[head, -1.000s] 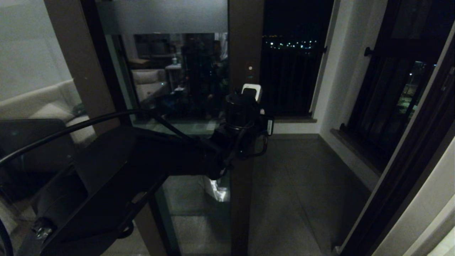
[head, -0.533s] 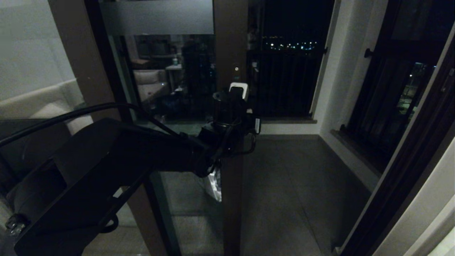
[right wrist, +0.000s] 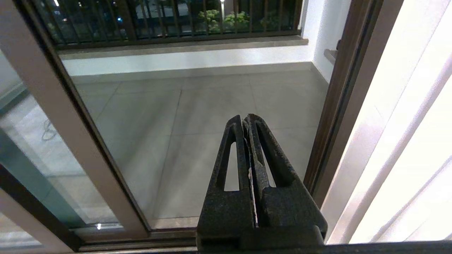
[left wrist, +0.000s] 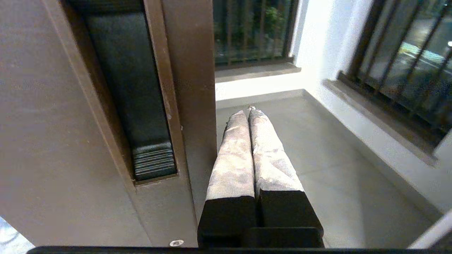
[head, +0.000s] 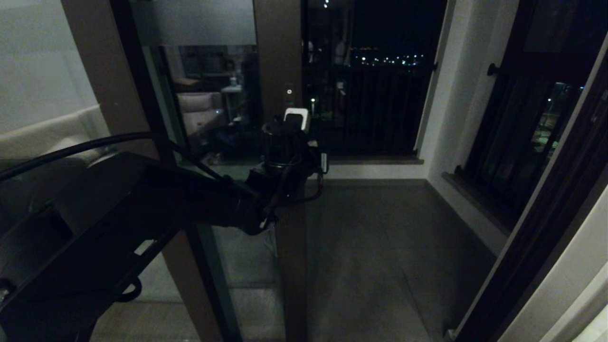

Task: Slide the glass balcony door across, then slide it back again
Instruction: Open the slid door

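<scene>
Where the room opened onto a small balcony, the glass balcony door stood left of centre in the head view, its dark brown upright running from top to bottom of the picture and a frosted strip crossing the top of its glass. A second brown upright stood further left, and the glass between them reflected a sofa and shelves from the lit room. To the right of the door the way out was open, showing the grey tiled balcony floor, dim and bare, running to a low white wall at the far side. Above that wall rose a black-barred railing, with small city lights scattered in the dark beyond. A black-barred window sat in the white wall on the right, above a brown sill, and a dark door frame slanted down the near right.

The left gripper reached in from the near left on its black arm, held right beside the door's right edge at about mid height; whether it touched the edge could not be made out. Its jaws were pressed together with nothing between them. In the left wrist view the recessed slot handle lay in the upright just beside the fingers.

The right gripper hung low at the near right, over the floor track, jaws likewise closed and empty, pointing out toward the balcony tiles.
</scene>
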Motion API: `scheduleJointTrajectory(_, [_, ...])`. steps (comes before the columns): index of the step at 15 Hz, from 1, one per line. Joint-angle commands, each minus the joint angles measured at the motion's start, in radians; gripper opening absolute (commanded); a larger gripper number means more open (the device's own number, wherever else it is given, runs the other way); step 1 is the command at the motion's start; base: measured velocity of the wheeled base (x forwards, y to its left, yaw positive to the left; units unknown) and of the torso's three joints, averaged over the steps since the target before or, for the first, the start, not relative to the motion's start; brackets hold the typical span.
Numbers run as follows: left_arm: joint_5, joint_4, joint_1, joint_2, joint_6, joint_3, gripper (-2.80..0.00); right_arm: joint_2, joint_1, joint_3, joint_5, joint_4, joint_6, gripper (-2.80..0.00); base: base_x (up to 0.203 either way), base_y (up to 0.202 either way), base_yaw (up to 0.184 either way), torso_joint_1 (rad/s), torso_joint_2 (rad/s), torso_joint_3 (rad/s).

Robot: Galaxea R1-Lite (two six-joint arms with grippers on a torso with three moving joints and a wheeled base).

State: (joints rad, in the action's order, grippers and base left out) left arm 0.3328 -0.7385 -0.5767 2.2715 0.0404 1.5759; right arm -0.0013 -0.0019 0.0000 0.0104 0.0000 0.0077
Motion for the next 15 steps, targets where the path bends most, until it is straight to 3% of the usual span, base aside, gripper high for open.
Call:
scheduleJointTrajectory(1, [-0.004,-0.016,0.007,-0.027,0.002,-0.044,-2.80,0.001,0.000,0.000,0.000,0.000,0.000,-2.80,0.000,0.000,0.000,0.000,0.00,0.000])
scheduleJointTrajectory(9, [-0.001,-0.085,0.008,-0.077,0.000,-0.135,-2.80,0.001,0.001,0.000,0.000,0.000,0.000,-2.80,0.000,0.000,0.000,0.000,0.00,0.000])
scheduleJointTrajectory(15, [-0.003,-0.200,0.035,-0.128,-0.053,-0.268,-2.80,0.001,0.002,0.000,0.000,0.000,0.000,-2.80,0.000,0.000,0.000,0.000,0.00,0.000])
